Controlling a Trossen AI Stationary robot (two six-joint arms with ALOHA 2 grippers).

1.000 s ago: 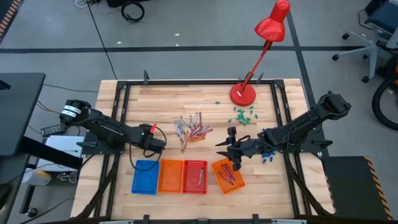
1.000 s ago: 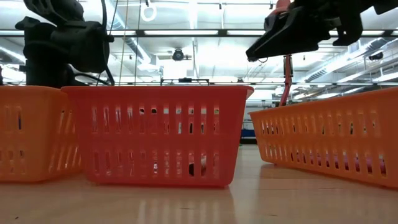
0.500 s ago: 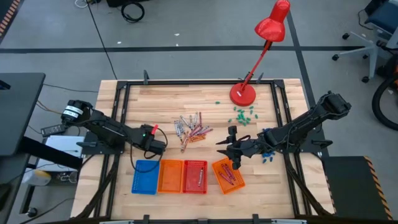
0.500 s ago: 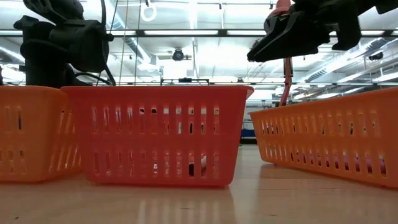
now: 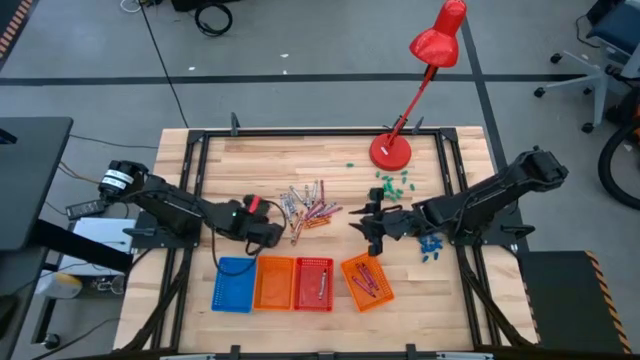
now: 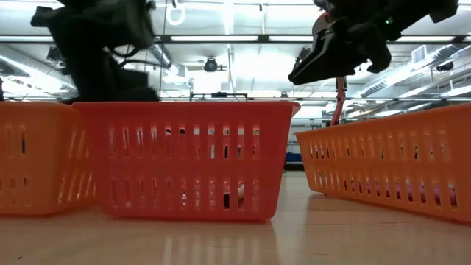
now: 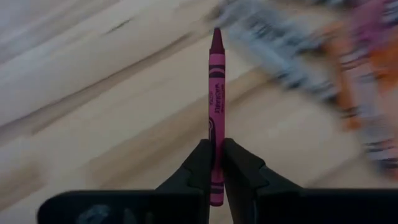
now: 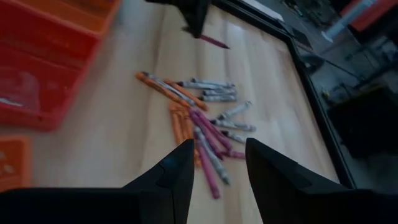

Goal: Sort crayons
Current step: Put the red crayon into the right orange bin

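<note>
1. High view: four baskets are being shown in a row at 6 o'clock: a blue basket [image 5: 233, 284], an orange basket [image 5: 274, 283], a red basket [image 5: 313, 283] with one crayon inside, and a tilted orange basket [image 5: 366, 281] with several. The loose crayons [image 5: 310, 208] are lying at table centre.
2. Left wrist view: a pink crayon [image 7: 215, 109] is being pinched by the closed left gripper [image 7: 216, 163].
3. Right wrist view: the right gripper [image 8: 216, 163] is being held spread and empty near the pile.
</note>
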